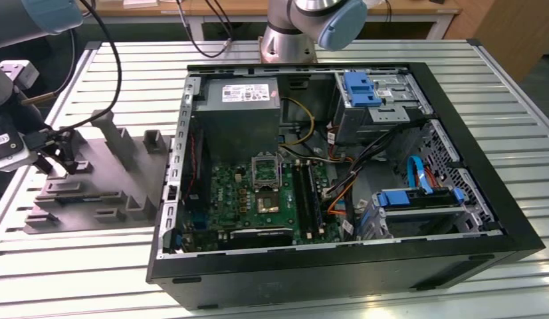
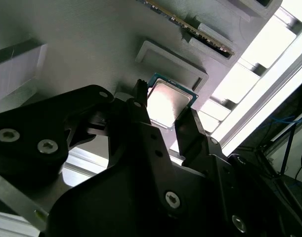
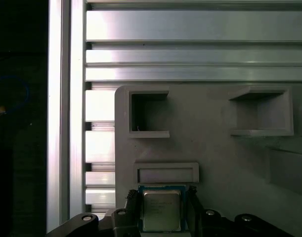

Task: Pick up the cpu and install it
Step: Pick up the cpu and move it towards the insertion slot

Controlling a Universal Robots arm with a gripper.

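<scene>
End effector (image 3: 162,198) gripping cpu (image 3: 161,211), 2 edges — grey fixture (image 3: 215,143)

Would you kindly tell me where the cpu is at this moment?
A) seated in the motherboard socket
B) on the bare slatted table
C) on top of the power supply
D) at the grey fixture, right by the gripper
D: in the first wrist view the cpu is at the grey fixture, right at the gripper.

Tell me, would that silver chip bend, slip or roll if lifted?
Probably stiff: the cpu is a flat square with a metal top. That shiny top may be slippery. Lying flat on the grey fixture, it shouldn't roll.
</scene>
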